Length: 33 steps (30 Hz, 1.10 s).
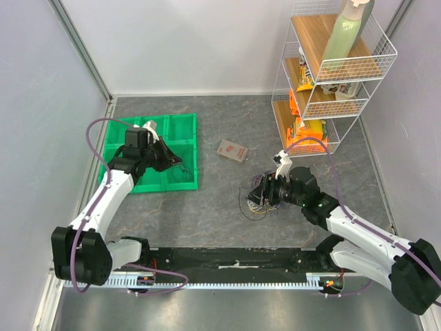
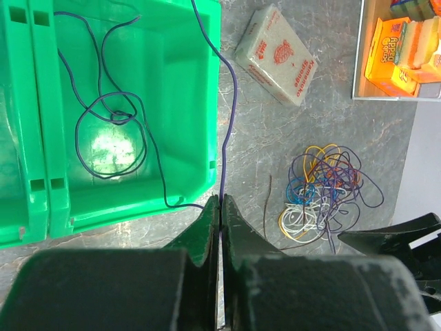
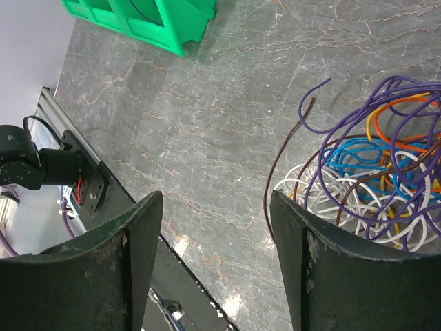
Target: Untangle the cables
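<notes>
My left end effector (image 2: 220, 207) pinches a dark purple cable (image 2: 233, 89) at the green bin (image 2: 186, 41), probably to lay it apart from the others; my right end effector (image 3: 213, 227) hangs spread beside the tangle (image 3: 375, 179).

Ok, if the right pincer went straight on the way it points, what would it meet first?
Most likely the bare table: the right pincer stands open with only tabletop in its gap. The cables lie off to one side by one finger; the green bin is far ahead. Depth is unclear.
</notes>
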Motion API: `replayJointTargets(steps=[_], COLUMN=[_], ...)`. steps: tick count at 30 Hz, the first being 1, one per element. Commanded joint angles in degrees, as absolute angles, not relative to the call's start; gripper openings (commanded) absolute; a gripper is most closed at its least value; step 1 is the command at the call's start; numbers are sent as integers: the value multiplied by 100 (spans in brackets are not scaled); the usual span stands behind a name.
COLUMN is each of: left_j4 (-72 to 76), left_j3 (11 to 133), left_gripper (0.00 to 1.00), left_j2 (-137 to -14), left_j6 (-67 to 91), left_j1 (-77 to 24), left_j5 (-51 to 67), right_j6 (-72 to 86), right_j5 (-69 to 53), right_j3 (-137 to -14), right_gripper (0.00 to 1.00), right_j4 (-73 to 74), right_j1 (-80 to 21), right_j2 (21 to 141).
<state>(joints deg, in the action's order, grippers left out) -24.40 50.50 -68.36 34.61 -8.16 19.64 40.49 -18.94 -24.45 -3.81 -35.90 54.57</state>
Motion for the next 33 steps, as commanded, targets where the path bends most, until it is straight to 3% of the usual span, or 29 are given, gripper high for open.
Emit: replayJointTargets(steps=[1,14,26,33], left_j4=[-2513,-2646,-2540,-2268], left_j3=[4949,4289,6011,5846], left_gripper=[2,2,3,68], left_j2=[-6434,-6134,-8752,-8457], left_j6=[3445,3753,3490,3384], left_j1=[-809,-817,-738,-764], left_j5=[1706,1845,1318,1520], right_j6=[4017,4052,3991,3613], right_j5=[-1784,-1837,-1478,393], right_j3=[-2443,-2408,-2583,-3242], right_gripper=[71,71,71,71], right_j4=[-483,-624,-116,1949], right_j1=[-3621,-3630,-3639,-3630], right_j2=[5396,5528,5327,5089])
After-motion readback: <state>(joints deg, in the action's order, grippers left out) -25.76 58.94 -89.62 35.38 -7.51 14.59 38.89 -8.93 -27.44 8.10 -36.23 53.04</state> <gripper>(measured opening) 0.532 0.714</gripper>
